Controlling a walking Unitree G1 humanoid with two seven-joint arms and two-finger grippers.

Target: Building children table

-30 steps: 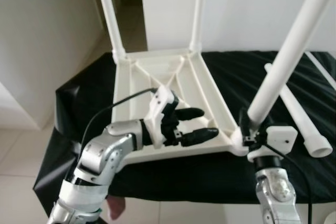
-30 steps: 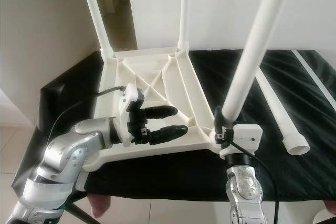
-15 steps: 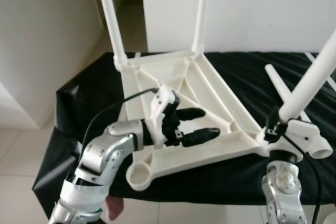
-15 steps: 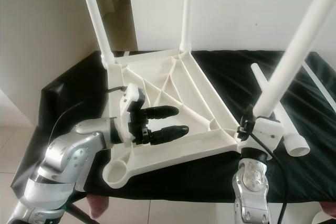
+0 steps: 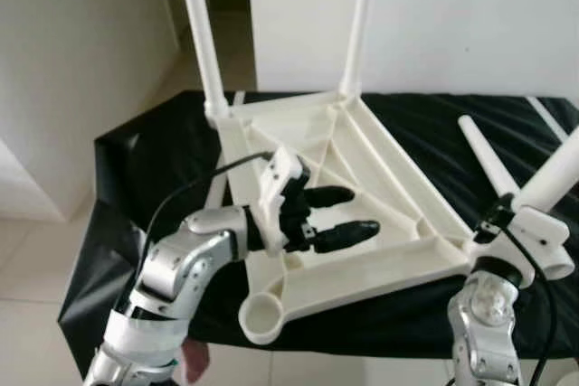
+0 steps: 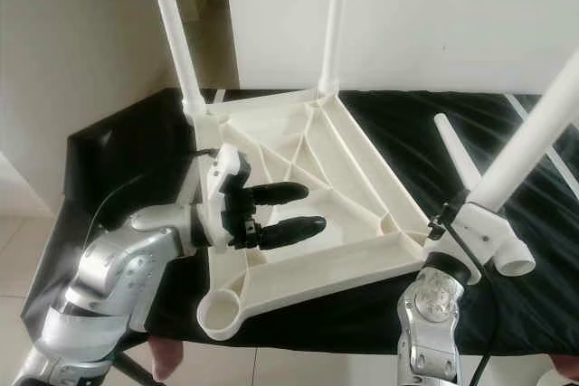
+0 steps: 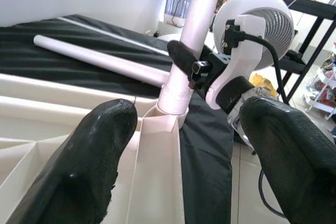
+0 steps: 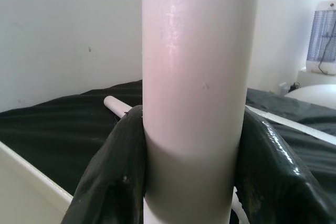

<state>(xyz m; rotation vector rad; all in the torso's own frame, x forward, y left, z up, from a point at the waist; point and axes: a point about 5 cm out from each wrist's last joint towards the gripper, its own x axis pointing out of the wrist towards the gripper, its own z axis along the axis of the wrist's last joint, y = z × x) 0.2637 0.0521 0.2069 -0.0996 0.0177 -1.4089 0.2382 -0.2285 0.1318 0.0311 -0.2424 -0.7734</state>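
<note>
Right gripper [image 8: 191,182] clamps the third table leg [image 6: 534,146], seated tilted in its corner socket. Left gripper [image 5: 339,214] hovers unclenched over the upturned tabletop frame [image 5: 398,223]. Risk: leg levers out; spare leg [image 6: 470,187] rolls away.

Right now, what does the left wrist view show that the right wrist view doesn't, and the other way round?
The left wrist view shows the open left gripper over the upturned tabletop frame, plus a white fan on the floor beyond. The right wrist view shows, close up, the right gripper's fingers clamped on the table leg. Both share that leg, the loose leg and the black cloth.
</note>
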